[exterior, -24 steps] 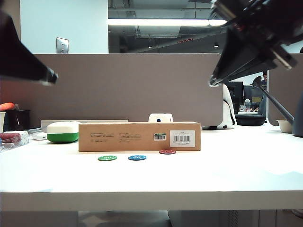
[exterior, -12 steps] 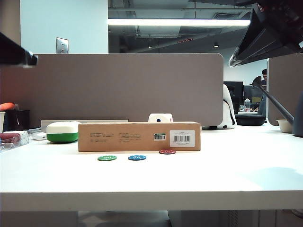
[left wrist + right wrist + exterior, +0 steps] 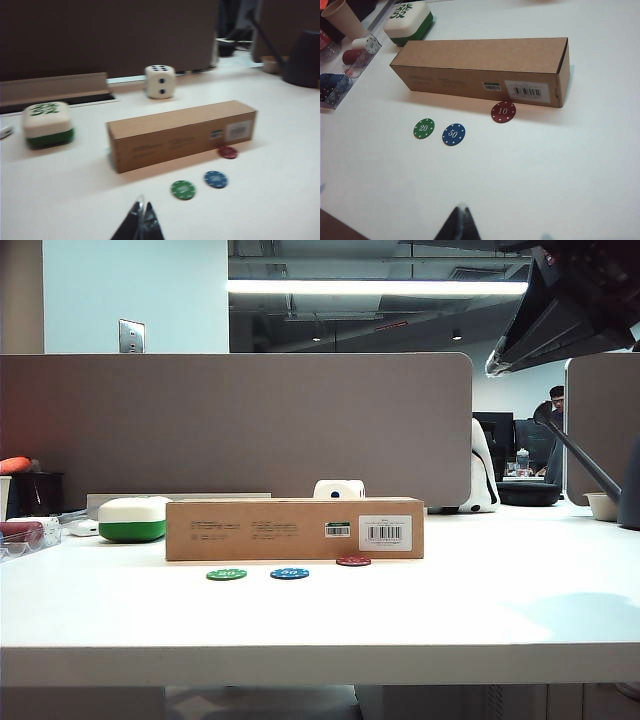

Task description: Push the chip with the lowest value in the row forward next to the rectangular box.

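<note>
Clear plastic chip tray (image 3: 337, 82) sat at the table edge well left of the box; it held stacked chips, red and blue among them, count not readable. A tan paper cup (image 3: 342, 17) stood behind it, contents hidden. The rectangular box (image 3: 294, 529) lay closed on its long side, barcode label facing the exterior camera. White table (image 3: 480, 610), grey partition (image 3: 240, 420) behind, open office with ceiling strip lights beyond. Count: three chips, one box, one white-and-green case (image 3: 132, 519), one large die (image 3: 160, 81). Red chip (image 3: 503, 111), marked 10, lay just in front of the box below the barcode label, very close to its face; contact could not be confirmed. Green chip (image 3: 423, 128) (20) and blue chip (image 3: 453, 134) (50) lay side by side further from the box. Left gripper (image 3: 140, 226) hung above the table short of the chips, fingertips together, holding nothing. Right gripper (image 3: 459, 225) was likewise raised, tips closed and empty; its arm showed at the exterior view's upper right.
</note>
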### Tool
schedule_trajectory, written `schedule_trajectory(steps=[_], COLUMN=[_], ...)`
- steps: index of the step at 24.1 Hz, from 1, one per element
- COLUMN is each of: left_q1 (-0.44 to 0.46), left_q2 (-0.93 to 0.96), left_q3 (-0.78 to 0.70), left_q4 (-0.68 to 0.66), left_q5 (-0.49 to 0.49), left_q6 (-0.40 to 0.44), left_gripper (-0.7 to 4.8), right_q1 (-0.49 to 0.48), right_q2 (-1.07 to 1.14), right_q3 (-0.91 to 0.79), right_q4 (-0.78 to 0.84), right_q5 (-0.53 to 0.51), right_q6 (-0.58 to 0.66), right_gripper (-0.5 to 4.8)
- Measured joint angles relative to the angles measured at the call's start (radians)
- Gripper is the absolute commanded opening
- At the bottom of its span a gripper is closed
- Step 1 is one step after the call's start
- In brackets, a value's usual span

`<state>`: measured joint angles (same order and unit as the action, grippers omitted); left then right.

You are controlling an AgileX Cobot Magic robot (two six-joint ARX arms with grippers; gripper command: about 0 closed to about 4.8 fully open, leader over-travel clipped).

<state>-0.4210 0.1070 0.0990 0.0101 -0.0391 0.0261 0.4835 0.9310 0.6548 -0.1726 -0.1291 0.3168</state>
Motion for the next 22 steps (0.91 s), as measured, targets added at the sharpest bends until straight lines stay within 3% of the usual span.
schedule_trajectory(steps=[6, 17, 22], left_q1=[0.097, 0.103, 0.162], left_q2=[-0.063, -0.105, -0.105], left_q3=[-0.035, -0.096, -0.095], left_q4=[-0.004, -0.046, -0.037], left_q5=[-0.005, -0.004, -0.002], left_q6=[0.0, 0.0, 0.0], left_gripper=[-0.05, -0.05, -0.05], right_q1=[0.0, 0.0, 0.001], right_q2=[0.001, 0.002, 0.002], right_q3=[0.0, 0.0, 0.0], right_q4=[0.003, 0.004, 0.004], right_q5=[0.017, 0.022, 0.023], right_q6=[0.0, 0.0, 0.0], right_gripper=[-0.06, -0.06, -0.06])
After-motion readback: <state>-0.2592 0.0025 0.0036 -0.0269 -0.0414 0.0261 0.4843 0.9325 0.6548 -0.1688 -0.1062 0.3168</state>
